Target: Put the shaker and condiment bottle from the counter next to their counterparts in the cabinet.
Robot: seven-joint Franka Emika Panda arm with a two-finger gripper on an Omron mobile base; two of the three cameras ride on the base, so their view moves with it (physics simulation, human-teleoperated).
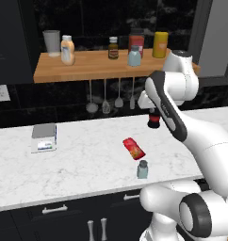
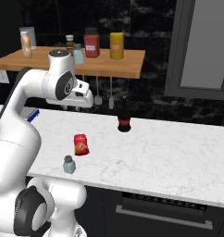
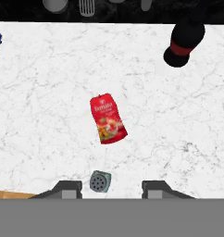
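From the left base view, the arm is raised high over the counter (image 1: 87,155), its hand level with the underside of the shelf (image 1: 87,70). The little shaker (image 1: 142,169) stands upright near the counter's front edge, and the red pouch (image 1: 134,148) lies flat just behind it, close but apart. Up on the shelf wait the counterparts: a pale shaker (image 1: 134,56) beside a red-labelled jar (image 1: 136,43), with a yellow bottle (image 1: 159,44) further right. That height reads as a survey pose, not a reach.

Over to the right base view: same pair on the counter, shaker (image 2: 69,165) nearest the edge, red pouch (image 2: 80,144) behind it. A dark bottle with a red band (image 2: 124,121) stands well apart, further back.

Now the hand view, looking straight down. The gripper (image 3: 111,187) hangs with its two fingertips (image 3: 67,187) spread wide, nothing between them; released and empty. The shaker's perforated cap (image 3: 100,181) sits just inside the left tip, the red pouch (image 3: 108,118) dead centre ahead. My read: it's lining up for a first pick, neither item lifted yet.
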